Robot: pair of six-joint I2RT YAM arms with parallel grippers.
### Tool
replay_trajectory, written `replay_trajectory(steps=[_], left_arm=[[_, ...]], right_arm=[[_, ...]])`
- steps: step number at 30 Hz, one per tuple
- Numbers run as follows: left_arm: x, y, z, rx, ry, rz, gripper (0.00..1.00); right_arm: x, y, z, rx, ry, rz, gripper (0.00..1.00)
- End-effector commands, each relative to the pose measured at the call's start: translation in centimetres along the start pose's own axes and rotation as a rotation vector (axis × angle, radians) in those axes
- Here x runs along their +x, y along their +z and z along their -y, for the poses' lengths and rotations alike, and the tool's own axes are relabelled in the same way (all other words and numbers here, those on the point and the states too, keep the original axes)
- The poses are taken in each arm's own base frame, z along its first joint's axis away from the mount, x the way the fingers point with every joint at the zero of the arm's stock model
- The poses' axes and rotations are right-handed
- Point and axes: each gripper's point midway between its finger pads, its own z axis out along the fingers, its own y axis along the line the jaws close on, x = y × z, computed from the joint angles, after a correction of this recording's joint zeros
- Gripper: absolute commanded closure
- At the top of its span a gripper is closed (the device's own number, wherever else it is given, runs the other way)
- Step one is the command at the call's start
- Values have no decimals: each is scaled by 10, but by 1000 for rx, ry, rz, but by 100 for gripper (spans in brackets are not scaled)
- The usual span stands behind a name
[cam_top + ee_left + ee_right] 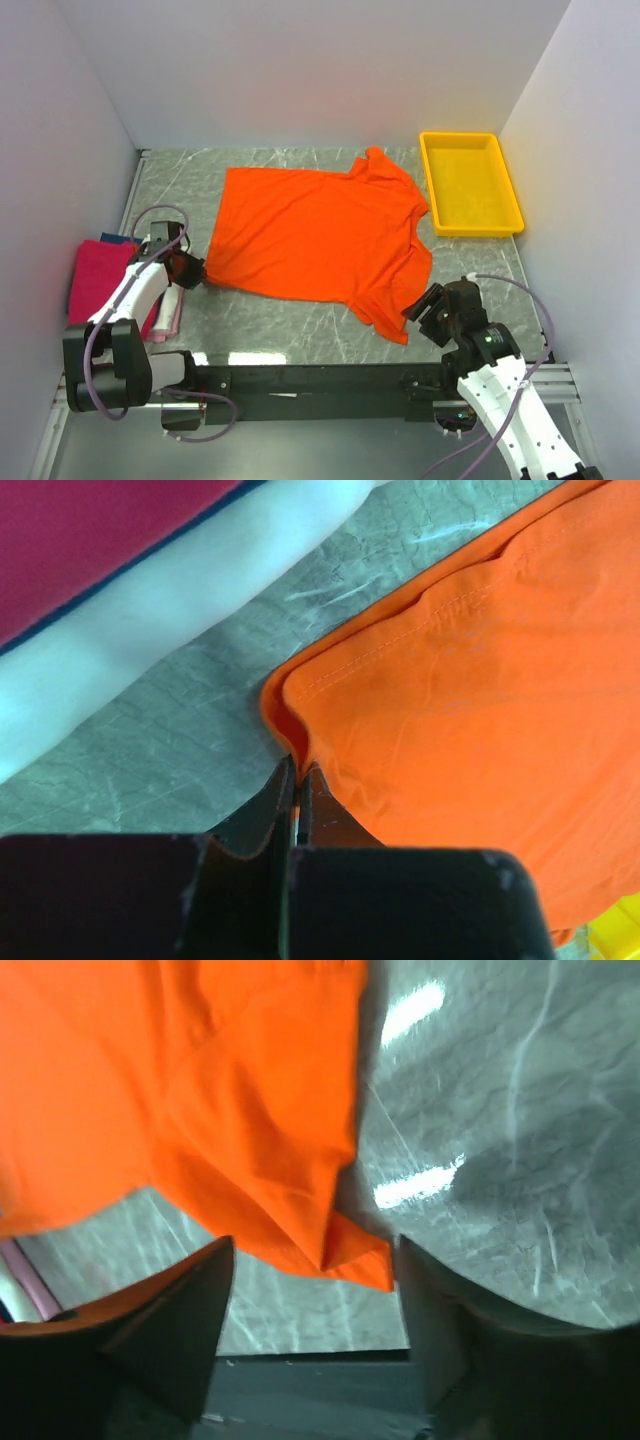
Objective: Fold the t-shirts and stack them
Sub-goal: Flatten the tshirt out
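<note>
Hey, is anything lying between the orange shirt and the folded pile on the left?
Nothing loose shows there. Only a strip of bare table separates the orange shirt from the folded pile. The left gripper, shut on the shirt's near corner, reaches across that gap with its arm over the pile's edge.

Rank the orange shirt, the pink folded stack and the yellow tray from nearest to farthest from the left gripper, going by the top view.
From the left gripper:
1. Orange shirt: touching, with its near-left corner pinched in the jaws.
2. Pink stack: close by, on the gripper's left.
3. Yellow tray: far right, beyond the shirt.
</note>
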Motion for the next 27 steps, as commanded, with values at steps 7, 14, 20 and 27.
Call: replay_trajectory(steps=[7,14,20,27], left_arm=[[-10,-3,20,57,32,17,99],[-11,-5,28,76,60,3,99],[-7,-3,28,91,67,-13,99],[-7,-2,30,97,81,-21,99]], right_arm=[[-66,14,-24,121,39,202,50],[-87,44,-17,235,60,257,51],[-89,55,-9,202,109,314,49],[-95,68,-4,235,129,340,50]])
